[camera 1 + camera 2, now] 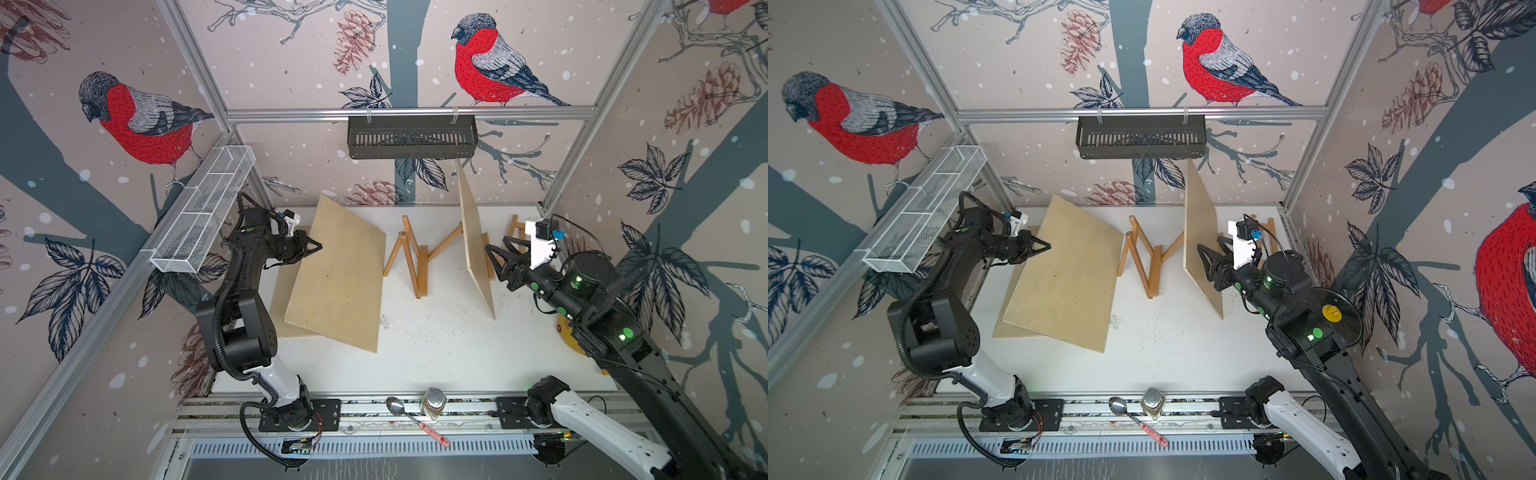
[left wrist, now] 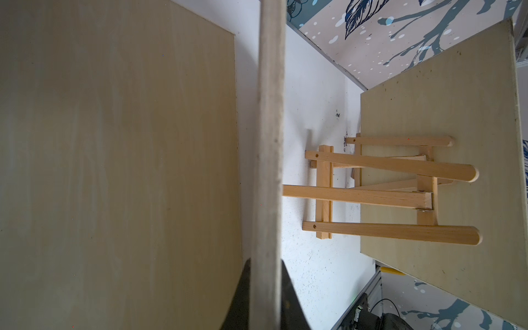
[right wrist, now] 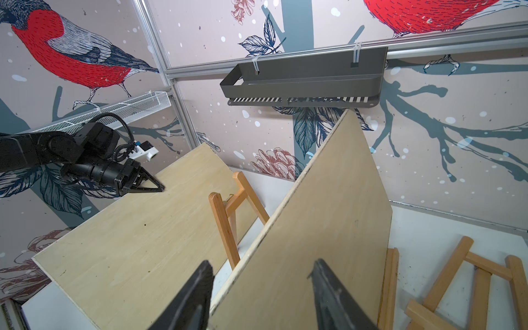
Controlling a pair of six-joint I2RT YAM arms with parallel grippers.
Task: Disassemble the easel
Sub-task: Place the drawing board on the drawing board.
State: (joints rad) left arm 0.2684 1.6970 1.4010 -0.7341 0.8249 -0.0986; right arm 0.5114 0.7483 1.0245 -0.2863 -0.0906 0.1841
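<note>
Left wrist view: left gripper (image 2: 264, 268) clamped on the edge of a tilted board (image 2: 268, 114); right wrist view: right gripper (image 3: 261, 268), jaws apart, beside the upright board (image 3: 328, 214).

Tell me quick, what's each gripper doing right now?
Left gripper: shut on the tilted board's edge.
Right gripper: open, both jaws to the right of the upright board, not clamping it.

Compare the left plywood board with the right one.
The left board leans at a low slant; the right board stands nearly upright on edge. The left end effector pinches the left board's edge; the right end effector is beside the right board, open. Both are pale plywood rectangles.
</note>
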